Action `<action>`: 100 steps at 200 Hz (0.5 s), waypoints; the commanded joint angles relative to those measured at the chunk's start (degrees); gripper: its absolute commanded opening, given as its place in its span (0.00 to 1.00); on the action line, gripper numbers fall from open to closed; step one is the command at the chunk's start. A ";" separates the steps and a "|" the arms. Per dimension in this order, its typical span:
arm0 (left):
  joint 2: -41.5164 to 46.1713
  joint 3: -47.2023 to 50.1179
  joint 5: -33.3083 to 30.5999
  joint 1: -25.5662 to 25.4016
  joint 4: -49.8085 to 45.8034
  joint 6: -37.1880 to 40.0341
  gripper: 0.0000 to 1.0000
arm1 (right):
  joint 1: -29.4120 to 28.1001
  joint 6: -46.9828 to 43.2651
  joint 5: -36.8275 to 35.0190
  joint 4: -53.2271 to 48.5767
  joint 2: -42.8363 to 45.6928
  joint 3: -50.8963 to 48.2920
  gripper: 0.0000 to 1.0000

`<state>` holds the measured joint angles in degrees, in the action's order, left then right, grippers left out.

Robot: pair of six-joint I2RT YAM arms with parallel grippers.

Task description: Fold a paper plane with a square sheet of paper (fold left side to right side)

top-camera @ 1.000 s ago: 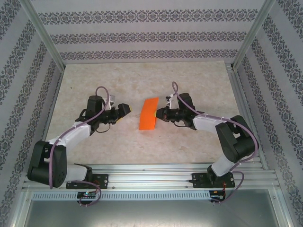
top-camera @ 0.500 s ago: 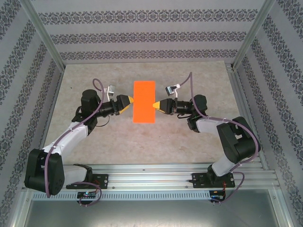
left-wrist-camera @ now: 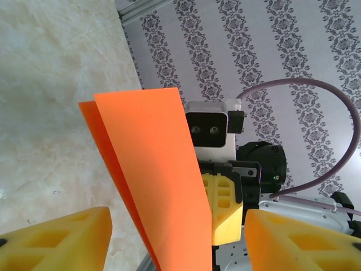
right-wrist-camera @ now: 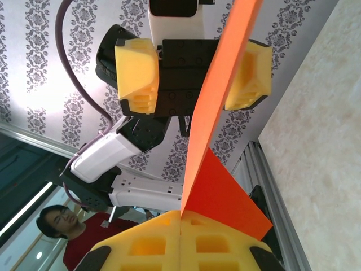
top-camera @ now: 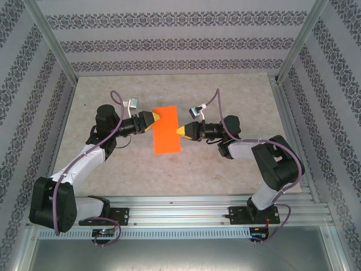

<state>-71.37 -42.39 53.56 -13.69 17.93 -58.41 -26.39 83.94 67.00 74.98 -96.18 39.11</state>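
Above the table point(top-camera: 225, 169) centre, the square sheet of paper point(top-camera: 167, 131) is held in the air between both arms. It is already folded in half: a narrow rectangle, tilted, in the top view. The right gripper point(top-camera: 180, 131) is clamped on its right long edge, with the foam pads pressed together on the paper in the right wrist view. The left gripper point(top-camera: 154, 117) is spread wide; its fingers point(right-wrist-camera: 135, 73) sit on either side of the sheet and I can't see them touching it.

Progress, my read: the first left-to-right fold is made and nothing more. The two layers splay apart in the left wrist view, so the crease looks soft and likely needs pressing. No pointed nose and no wing flaps yet, so most of the plane is left to fold.

Materials: the paper is thin, plain bright orange, matte, with straight edges and sharp corners, and it stays stiff enough to stand edge-on. The gripper pads are yellow foam blocks with moulded pockets. The table is pale and stone-mottled. A person in red point(right-wrist-camera: 56, 217) is in the background.
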 commanded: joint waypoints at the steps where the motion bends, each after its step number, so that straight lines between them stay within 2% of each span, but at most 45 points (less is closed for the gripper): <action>1: -0.91 -2.16 0.71 -1.03 2.74 0.32 0.51 | -0.85 -2.01 -0.03 0.97 -0.41 1.58 0.00; 41: -1.02 -2.27 -0.16 -1.24 0.21 1.76 0.22 | -0.68 -2.42 -0.55 0.57 -0.19 1.40 0.00; 76: -0.33 -1.88 -0.82 -1.30 -1.25 2.58 0.00 | 0.21 -6.33 -2.01 -4.12 1.75 0.42 0.00; 92: 0.35 -1.84 -1.83 -1.64 -3.50 4.17 0.00 | 1.37 -12.29 -3.95 -12.35 5.04 -0.47 0.02; 100: 0.70 -1.66 -2.42 -1.84 -4.40 4.85 0.00 | 1.98 -18.14 -5.61 -21.12 7.78 -0.53 0.09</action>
<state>-72.27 -43.20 52.71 -14.46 16.69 -56.86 -26.35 79.05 65.78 68.40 -95.00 39.27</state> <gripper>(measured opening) 0.060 0.042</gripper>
